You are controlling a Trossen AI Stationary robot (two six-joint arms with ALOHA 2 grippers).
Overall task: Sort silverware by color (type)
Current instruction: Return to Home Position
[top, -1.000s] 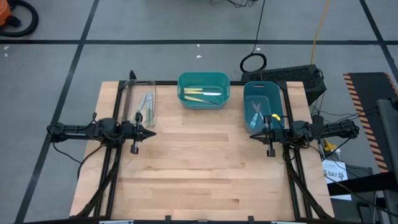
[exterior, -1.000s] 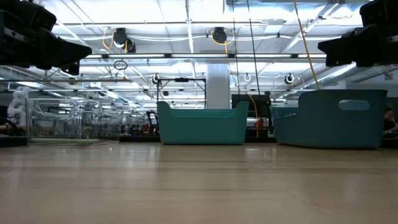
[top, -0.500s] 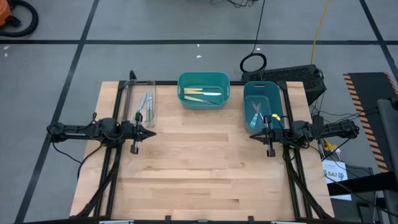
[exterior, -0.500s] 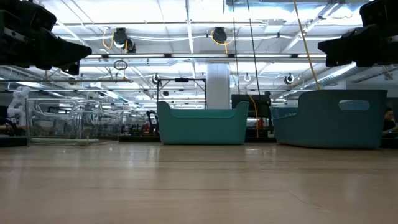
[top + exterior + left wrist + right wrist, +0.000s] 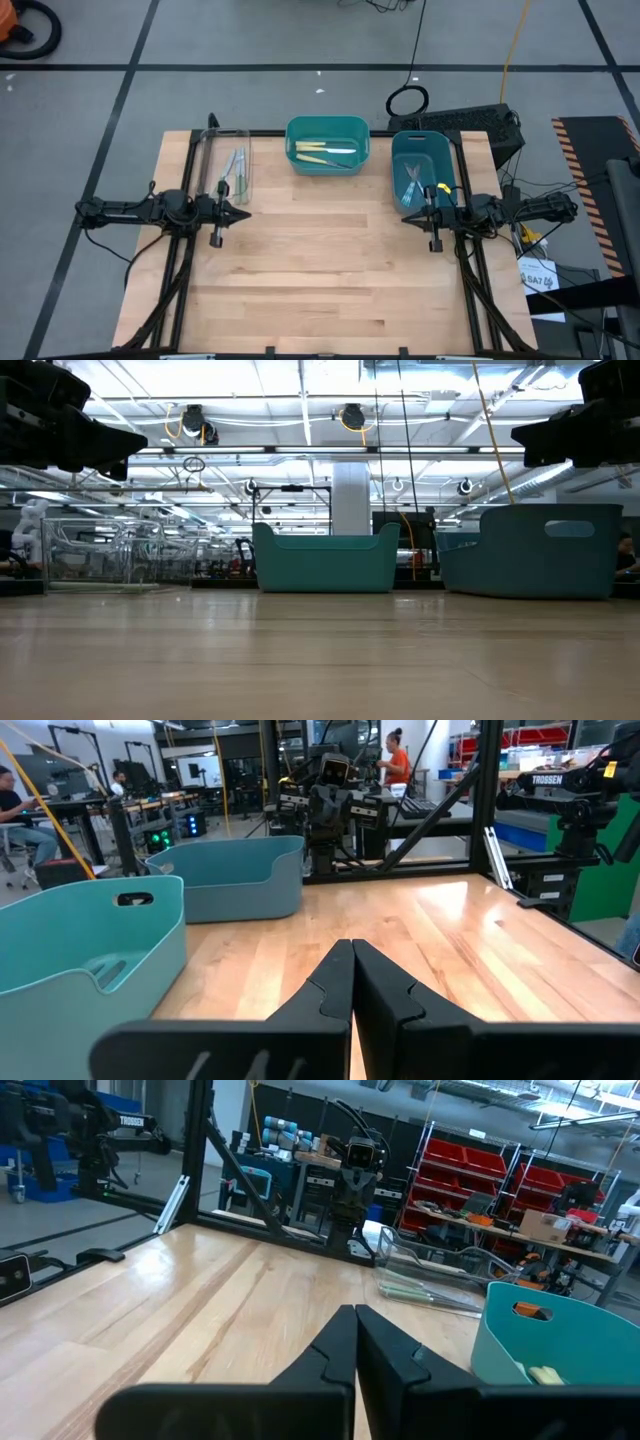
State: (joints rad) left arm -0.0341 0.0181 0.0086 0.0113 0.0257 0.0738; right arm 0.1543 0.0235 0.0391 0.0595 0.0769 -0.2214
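Left gripper (image 5: pixel 244 212) and right gripper (image 5: pixel 404 217) are pinched closed, holding nothing; the blue-handled metal silverware (image 5: pixel 412 180) lies nearest the right one.

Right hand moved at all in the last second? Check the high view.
No. The right hand sits at the same spot by the near end of the blue bin in all three high-view frames, with its fingers shut.

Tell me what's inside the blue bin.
Light blue utensils lie in the blue bin; their count is unclear. The right gripper, shut, and its wrist cover the bin's near end, hiding whatever is under them.
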